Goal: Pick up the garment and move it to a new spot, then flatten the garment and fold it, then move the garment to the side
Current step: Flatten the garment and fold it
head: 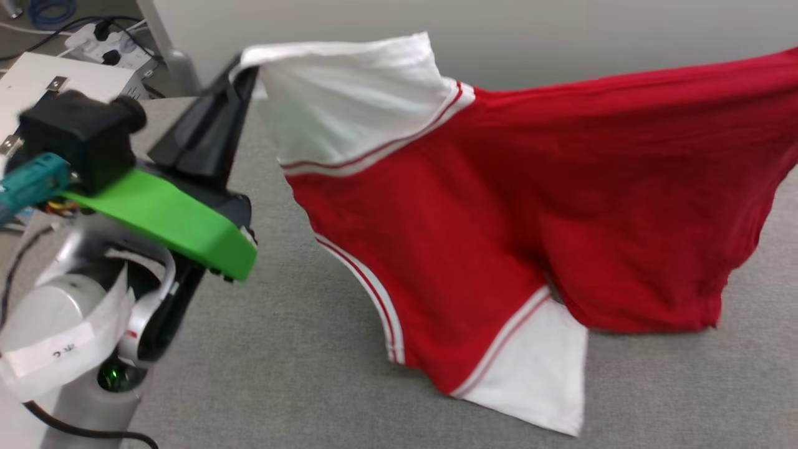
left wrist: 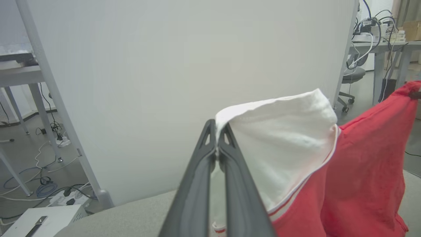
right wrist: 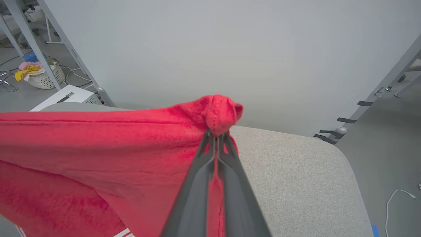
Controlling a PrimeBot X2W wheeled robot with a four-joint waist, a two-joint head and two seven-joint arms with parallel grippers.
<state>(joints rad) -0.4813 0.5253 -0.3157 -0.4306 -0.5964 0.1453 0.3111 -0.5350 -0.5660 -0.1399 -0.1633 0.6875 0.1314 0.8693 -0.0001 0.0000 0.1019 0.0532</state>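
Note:
The garment [head: 499,206], a red T-shirt with white sleeves and striped trim, hangs stretched above the grey table [head: 280,374]. My left gripper [head: 244,67] is shut on the edge of the upper white sleeve [left wrist: 283,138], pinched at its fingertips [left wrist: 216,126]. My right gripper [right wrist: 217,134] is shut on a bunched corner of the red fabric [right wrist: 221,112]. The cloth spans taut between the two grips and sags in the middle. The lower white sleeve [head: 539,368] touches the table. The printed side is hidden.
A pale partition wall [left wrist: 184,65] stands right behind the table's far edge. The table's rounded right corner [right wrist: 342,158] drops to the floor. A white box [left wrist: 42,220] and cables lie on the floor at the left; a laundry basket [right wrist: 42,77] stands farther off.

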